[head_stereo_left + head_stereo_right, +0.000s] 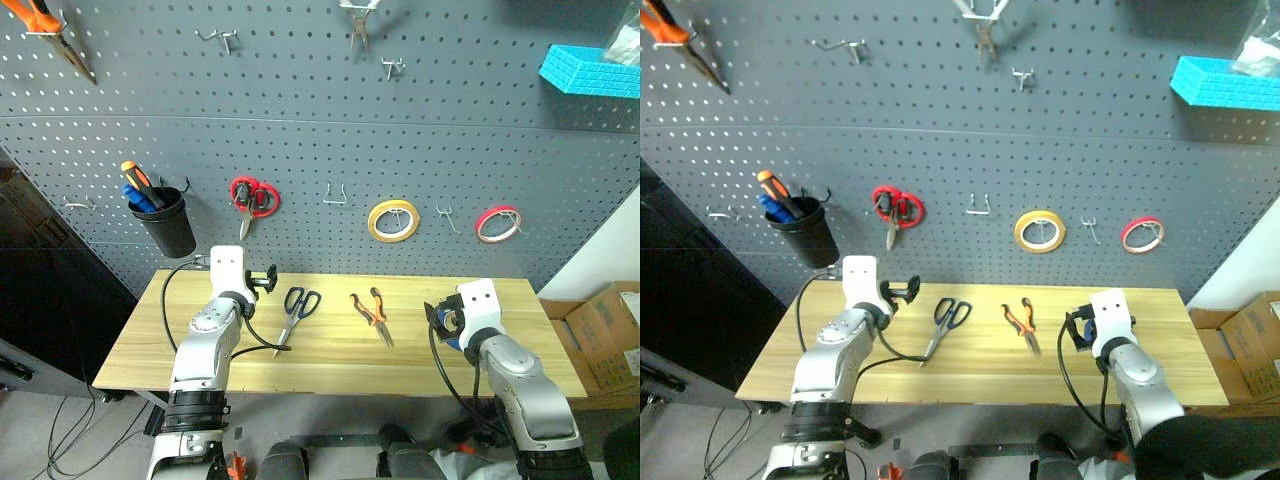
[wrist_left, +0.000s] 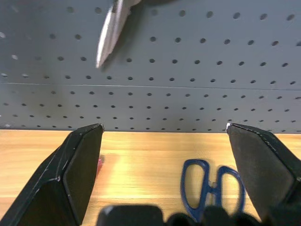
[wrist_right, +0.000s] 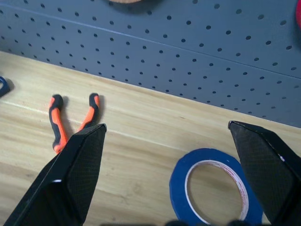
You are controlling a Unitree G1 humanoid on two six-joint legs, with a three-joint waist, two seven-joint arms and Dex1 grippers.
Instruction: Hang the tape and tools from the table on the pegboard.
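Steel scissors (image 1: 297,310) with dark blue loop handles lie on the pale wood table (image 1: 330,365), blades toward me. Orange-and-black pliers (image 1: 372,315) lie to their right. My left gripper (image 1: 262,280) is open just left of the scissors, whose handles (image 2: 212,192) lie low between its fingers in the left wrist view. Near the table's right end my right gripper (image 1: 440,318) is open, and the blue tape (image 3: 178,183) lies flat on the table just in front of it. The pliers (image 3: 56,127) lie beyond its left finger. The dark-grey pegboard (image 1: 300,120) rises behind the table.
On the pegboard hang a black cup (image 1: 165,225) of screwdrivers, red-handled scissors (image 1: 250,198), a yellow roll (image 1: 393,220) and a red roll (image 1: 498,223). Bare hooks (image 1: 337,195) sit between them. A blue bin (image 1: 590,70) hangs top right. Cardboard boxes (image 1: 605,330) stand right of the table.
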